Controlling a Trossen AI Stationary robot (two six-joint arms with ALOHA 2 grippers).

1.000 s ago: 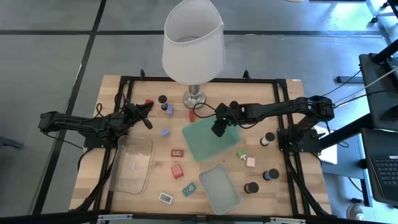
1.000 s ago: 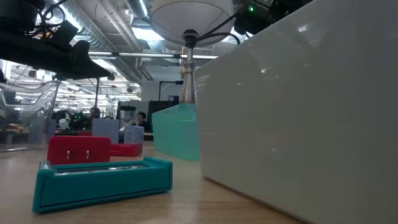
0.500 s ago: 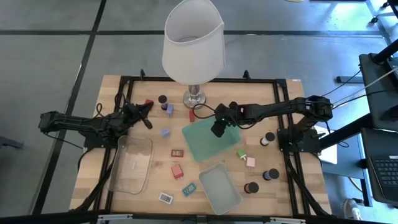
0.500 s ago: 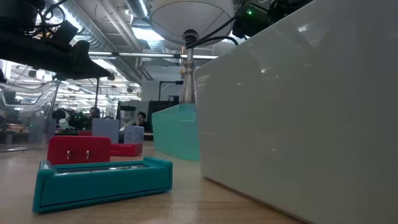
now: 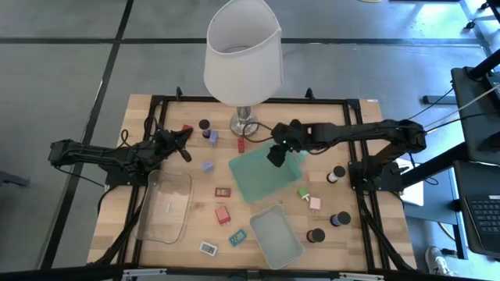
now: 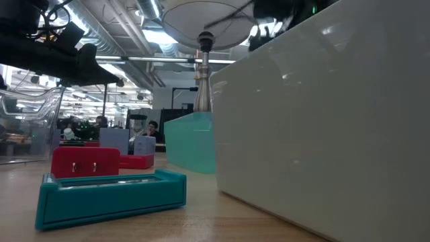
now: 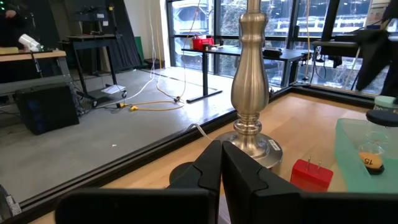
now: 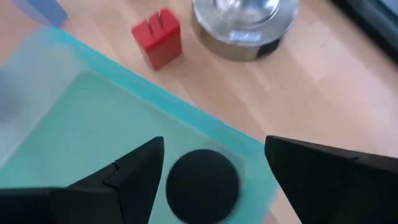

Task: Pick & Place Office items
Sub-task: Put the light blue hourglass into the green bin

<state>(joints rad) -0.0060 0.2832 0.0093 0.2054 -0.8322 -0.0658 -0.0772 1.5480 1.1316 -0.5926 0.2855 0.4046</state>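
My right gripper [image 5: 275,154] [image 8: 213,148] is open above the far corner of the mint-green tray [image 5: 262,178]. A short cylinder with a black top [image 8: 202,183] stands on the tray floor below the gap between its fingers; no contact shows. My left gripper [image 5: 184,147] [image 7: 221,167] is shut on nothing, near the table's far left, pointing toward the lamp base [image 7: 252,134]. Other office items lie scattered on the wood: a red block [image 5: 241,144] [image 8: 158,37], a lavender block [image 5: 208,165], flat red [image 5: 223,191], teal [image 5: 237,237] [image 6: 111,195] and white [image 5: 208,248] rectangles, and cylinders [image 5: 337,173].
The white-shaded lamp [image 5: 242,55] stands at the far middle, its metal base [image 5: 244,122] just beyond my right gripper. A clear bin [image 5: 164,204] lies near left, and a grey-white tray [image 5: 276,236] near middle. Green [image 5: 302,193] and pink [image 5: 315,203] blocks sit to the right.
My right gripper has risen a little and opened wider. In the low view it shows blurred, still moving. My left arm has kept still.
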